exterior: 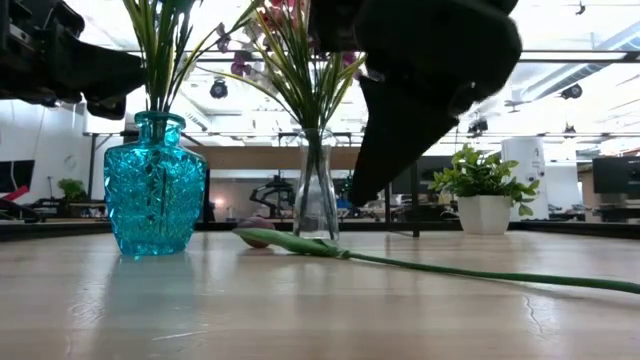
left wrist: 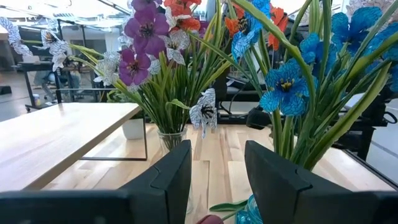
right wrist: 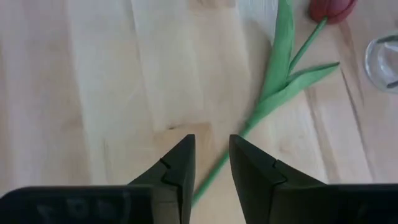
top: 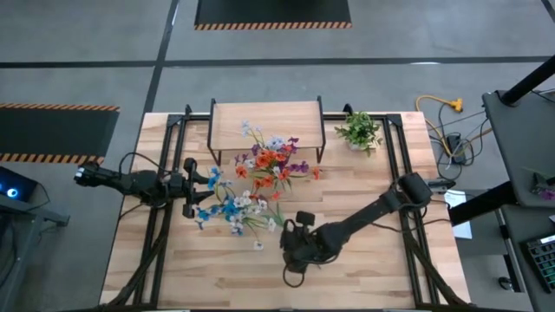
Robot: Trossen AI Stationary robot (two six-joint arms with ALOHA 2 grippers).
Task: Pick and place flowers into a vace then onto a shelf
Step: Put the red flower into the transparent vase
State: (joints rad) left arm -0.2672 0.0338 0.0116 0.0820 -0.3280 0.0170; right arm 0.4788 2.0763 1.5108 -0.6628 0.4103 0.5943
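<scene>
Right hand (right wrist: pixel 210 163) open above loose red-headed, green-stemmed tulip (right wrist: pixel 281 74) lying on light wood-plank surface (right wrist: pixel 93 81); left hand (left wrist: pixel 214 174) open beside faceted turquoise glass vase (exterior: pixel 155 185).

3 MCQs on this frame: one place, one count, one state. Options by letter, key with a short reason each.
1. Where does the red tulip lie?
A. on the shelf
B. flat on the tabletop
C. in the blue vase

2. How many vases hold flowers?
A. one
B. two
C. three

3. What state are the right gripper's fingers in?
A. open above the tulip stem, holding nothing
C. shut on the potted plant
B. shut on the blue vase

Key: 1 B, the low view shows its stem flat on the tabletop. 2 B, a blue vase and a clear vase hold bunches. 3 A, the right gripper shows a gap with bare wood and the stem beneath.
</scene>
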